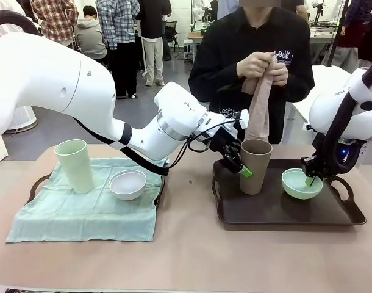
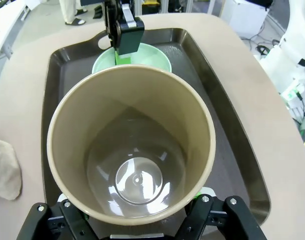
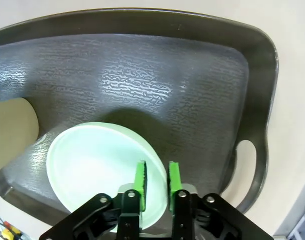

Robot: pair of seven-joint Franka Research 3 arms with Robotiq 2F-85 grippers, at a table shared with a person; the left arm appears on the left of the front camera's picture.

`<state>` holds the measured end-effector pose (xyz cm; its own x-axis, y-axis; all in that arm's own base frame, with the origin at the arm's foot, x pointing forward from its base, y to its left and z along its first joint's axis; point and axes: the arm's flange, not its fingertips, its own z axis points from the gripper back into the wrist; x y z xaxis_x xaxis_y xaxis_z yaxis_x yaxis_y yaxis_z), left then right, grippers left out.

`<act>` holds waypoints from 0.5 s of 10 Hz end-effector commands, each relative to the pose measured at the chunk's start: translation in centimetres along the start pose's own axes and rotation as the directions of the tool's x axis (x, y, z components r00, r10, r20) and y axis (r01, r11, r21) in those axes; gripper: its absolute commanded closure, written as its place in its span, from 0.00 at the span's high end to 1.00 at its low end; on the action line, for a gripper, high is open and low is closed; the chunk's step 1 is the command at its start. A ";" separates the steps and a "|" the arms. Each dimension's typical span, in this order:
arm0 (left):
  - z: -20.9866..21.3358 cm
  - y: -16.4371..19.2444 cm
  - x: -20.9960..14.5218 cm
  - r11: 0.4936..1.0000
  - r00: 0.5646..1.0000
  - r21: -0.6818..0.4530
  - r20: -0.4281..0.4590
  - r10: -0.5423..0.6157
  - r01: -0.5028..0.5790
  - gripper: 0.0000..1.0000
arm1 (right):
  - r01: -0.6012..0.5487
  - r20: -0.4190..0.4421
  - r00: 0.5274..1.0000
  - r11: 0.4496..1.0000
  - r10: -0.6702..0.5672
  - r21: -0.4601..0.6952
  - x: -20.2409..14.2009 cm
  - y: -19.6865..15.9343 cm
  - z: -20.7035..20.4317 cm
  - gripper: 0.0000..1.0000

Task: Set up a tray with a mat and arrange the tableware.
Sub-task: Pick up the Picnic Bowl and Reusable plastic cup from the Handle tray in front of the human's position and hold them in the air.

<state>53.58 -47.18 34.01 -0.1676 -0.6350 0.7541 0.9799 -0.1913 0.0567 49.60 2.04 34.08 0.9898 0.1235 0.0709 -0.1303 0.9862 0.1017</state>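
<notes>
Tall tan-brown handleless plastic cup (image 1: pixel 255 166) stands upright on the dark textured tray (image 1: pixel 277 215); my left claw (image 2: pixel 142 222) grips its wall, a finger on either side; small round mint green bowl (image 3: pixel 92 165) sits just beside it on that tray; my right claw (image 3: pixel 157 176) straddles the bowl's rim, pads close together, clamped or not I cannot tell; well apart to my left, pale green cup (image 1: pixel 74 165) and white bowl (image 1: pixel 127 184) rest on a pale green cloth mat (image 1: pixel 82 221); across the table, a person's hands (image 1: pixel 262 64) hold a beige cloth (image 1: pixel 259 116).
</notes>
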 end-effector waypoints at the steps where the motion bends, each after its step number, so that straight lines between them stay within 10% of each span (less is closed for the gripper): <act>1: -0.2 -0.1 -0.7 1.000 1.000 -0.015 -0.004 -0.012 0.012 0.00 | -0.006 0.009 1.000 0.999 0.005 0.035 0.5 -0.2 -0.3 0.00; 2: -0.1 -0.1 -0.7 1.000 1.000 -0.018 -0.005 -0.004 0.004 0.00 | -0.004 0.009 1.000 0.999 0.004 0.035 0.6 -0.1 -0.3 0.00; 3: -0.1 -0.2 -0.8 1.000 1.000 -0.021 -0.004 0.002 -0.003 0.30 | -0.003 0.010 1.000 0.999 0.002 0.033 0.6 -0.1 -0.2 0.00; 4: -0.1 -0.3 -0.9 1.000 1.000 -0.025 -0.003 0.009 -0.009 0.30 | -0.001 0.010 1.000 1.000 0.001 0.031 0.6 -0.2 -0.2 0.00; 5: 0.0 -0.3 -0.9 1.000 1.000 -0.026 -0.001 0.011 -0.011 0.00 | 0.003 0.009 1.000 1.000 -0.003 0.031 0.6 -0.3 -0.1 0.00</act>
<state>53.67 -47.02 33.96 -0.1627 -0.6343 0.7558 0.9802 -0.1914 0.0503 49.89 2.03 34.48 0.9896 0.1201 0.0797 -0.1281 0.9863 0.1039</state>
